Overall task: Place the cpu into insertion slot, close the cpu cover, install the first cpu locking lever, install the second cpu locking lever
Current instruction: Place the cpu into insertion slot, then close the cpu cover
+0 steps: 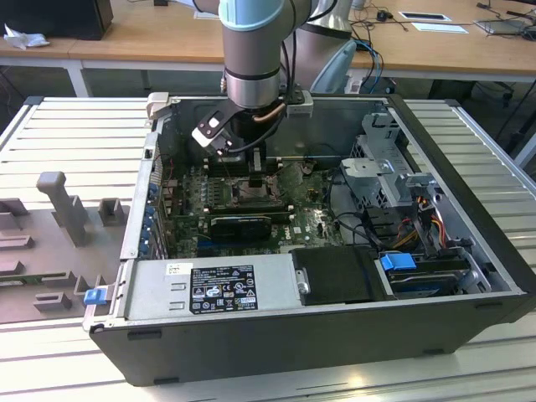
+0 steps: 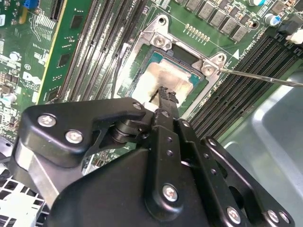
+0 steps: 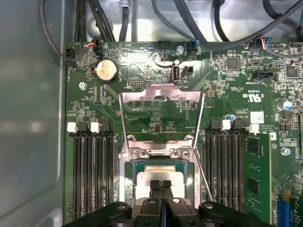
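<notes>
exterior view's left: grey fixture tray (image 1: 59, 209) beside the open computer case (image 1: 293, 352) | centre: my gripper (image 3: 161, 183) is down over the insertion slot (image 3: 161, 151), jaws pressed together, tips on or just above the cpu (image 3: 142, 182) seated there | cpu cover (image 3: 161, 93) swung open | locking lever (image 2: 260, 75) standing free | exterior view's right: drive cage (image 1: 394, 172)

Looks like a robotics lab or tech workshop to me: an opened desktop PC case (image 1: 335, 335) lies on a slatted aluminium surface (image 1: 75, 134) under the pincer (image 1: 255, 180), with wooden desks (image 1: 151, 38) behind it carrying cables (image 1: 373, 50) and papers (image 1: 440, 27).
</notes>
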